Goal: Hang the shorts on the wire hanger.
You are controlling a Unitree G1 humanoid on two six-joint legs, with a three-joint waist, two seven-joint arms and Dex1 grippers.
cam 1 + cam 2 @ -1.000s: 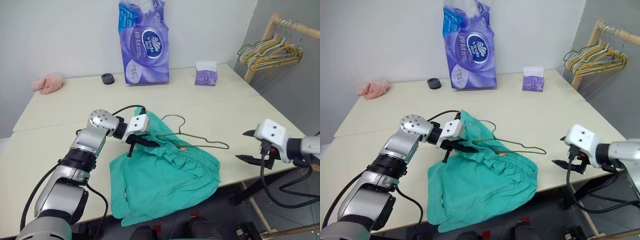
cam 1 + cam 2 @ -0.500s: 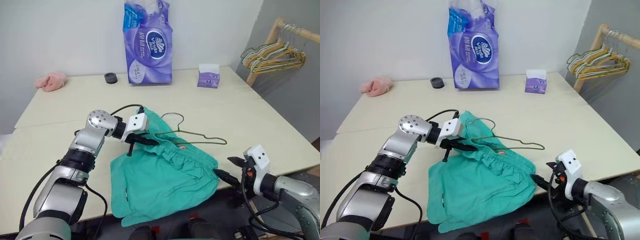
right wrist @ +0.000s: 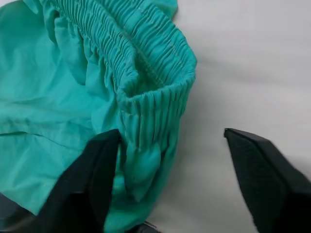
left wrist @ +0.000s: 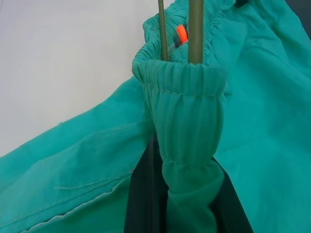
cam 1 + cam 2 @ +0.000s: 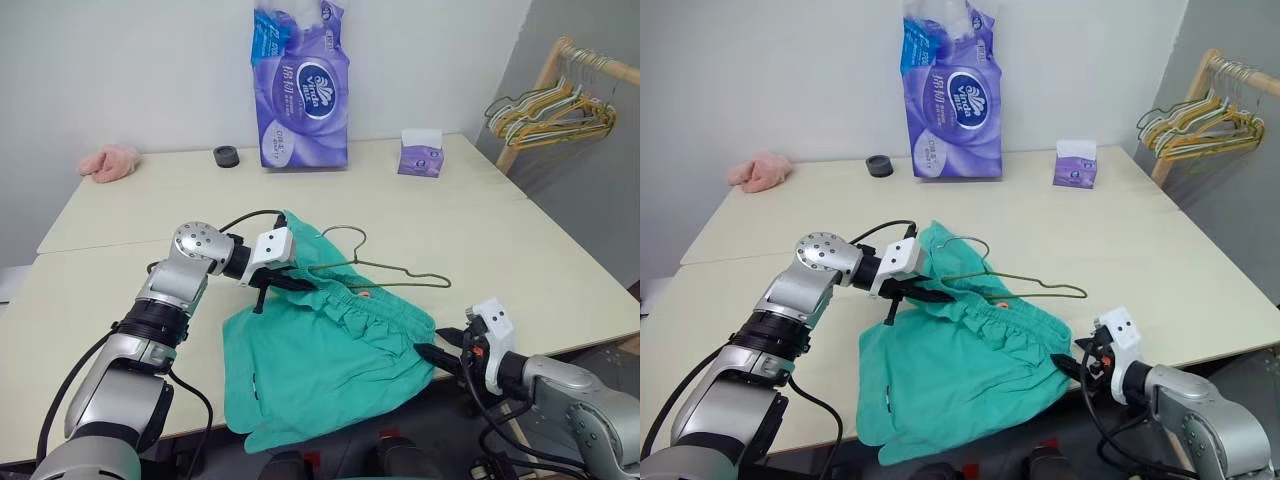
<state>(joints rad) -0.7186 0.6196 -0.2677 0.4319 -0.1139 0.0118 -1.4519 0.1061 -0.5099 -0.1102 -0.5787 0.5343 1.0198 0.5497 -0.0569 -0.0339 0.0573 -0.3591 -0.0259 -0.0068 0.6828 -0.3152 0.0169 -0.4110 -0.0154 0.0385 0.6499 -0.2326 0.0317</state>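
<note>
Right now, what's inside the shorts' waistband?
One end of the wire hanger runs into the waistband of the shorts, by an orange tag. Its tip is covered by fabric; hook and other end lie bare on the table.

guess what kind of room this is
Probably a lab or test room set up for laundry chores: a plain table, a wooden rack of hangers, and a pack of tissue rolls.

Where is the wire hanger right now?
In the left eye view the wire hanger lies mid-table, one end inside the waistband of the shorts at the left gripper, the other end bare.
</note>
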